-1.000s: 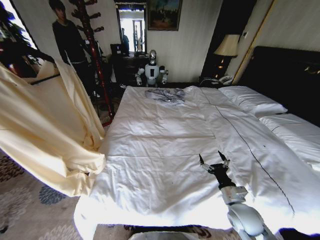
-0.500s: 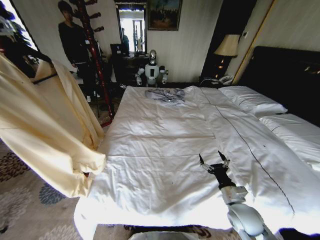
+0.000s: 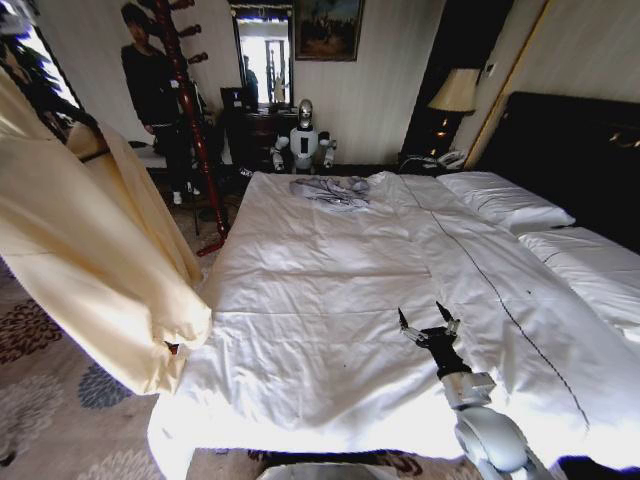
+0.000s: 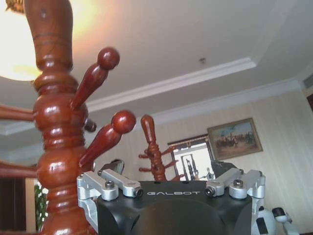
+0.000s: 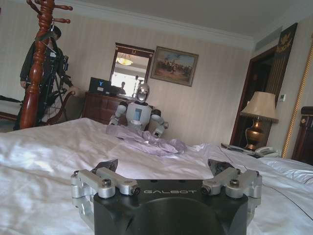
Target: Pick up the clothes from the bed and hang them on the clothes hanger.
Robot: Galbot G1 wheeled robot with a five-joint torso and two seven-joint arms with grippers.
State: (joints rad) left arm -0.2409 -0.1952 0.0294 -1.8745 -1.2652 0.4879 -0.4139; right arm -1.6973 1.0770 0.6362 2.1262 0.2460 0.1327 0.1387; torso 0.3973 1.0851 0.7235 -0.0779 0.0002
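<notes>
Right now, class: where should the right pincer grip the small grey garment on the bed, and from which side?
The grey garment lies crumpled and low on the bed, far beyond the open right pincer. Probably pinch a raised fold at its near edge, coming down from above.

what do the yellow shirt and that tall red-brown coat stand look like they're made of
The shirt looks like thin woven cloth with a slight sheen: it hangs in soft folds and catches light; the fibre is unclear. The coat stand looks like turned wood with a glossy red-brown varnish: rounded lathe shapes, knobbed pegs and bright highlights.
</notes>
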